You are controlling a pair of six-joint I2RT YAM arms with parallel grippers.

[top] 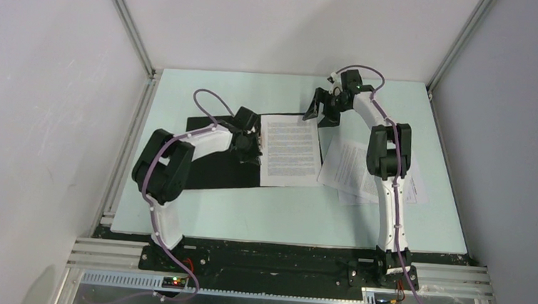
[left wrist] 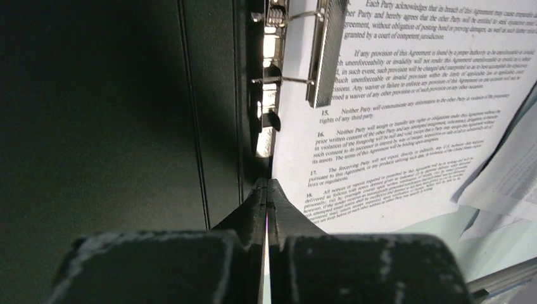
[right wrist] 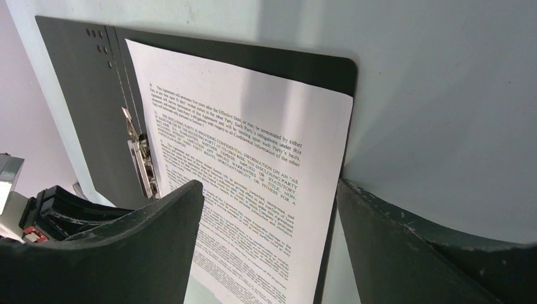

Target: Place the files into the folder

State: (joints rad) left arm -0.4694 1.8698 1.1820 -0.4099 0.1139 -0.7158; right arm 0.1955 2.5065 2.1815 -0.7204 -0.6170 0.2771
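Left gripper: fingers pressed together, tips at the hinge of the flat, open, black-lined folder. Just right of the tips: white printed paper sheet, silver metal clip on its edge. Right gripper: spread, over that sheet. Loose white sheets under the right forearm.

Count: 1 open folder, 1 metal clip on its spine, 1 printed sheet lying in it, overlapping loose sheets at its 3 o'clock (at least 2, exact number unclear), 2 arms: left arm, right arm.
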